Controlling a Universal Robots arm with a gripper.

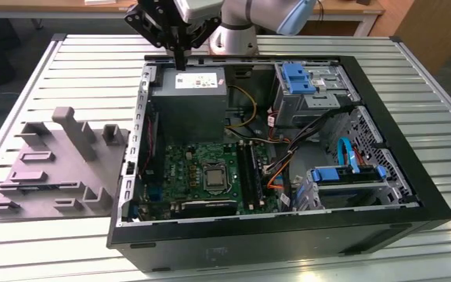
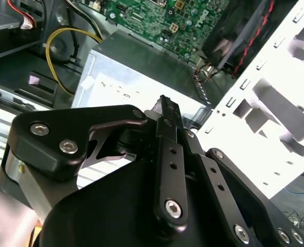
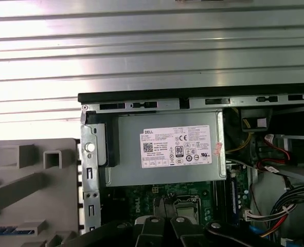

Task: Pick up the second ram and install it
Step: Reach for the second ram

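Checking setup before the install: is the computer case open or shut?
Open. The computer case has no panel over its upward side; the green board and the power supply lie exposed in the exterior view.

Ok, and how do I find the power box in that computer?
Start at the open black case on the metal table. Go to its far corner on the exterior view's left, just below the gripper: the power box is the big grey metal block there. Its white label on top sets it apart from the green board beside it.
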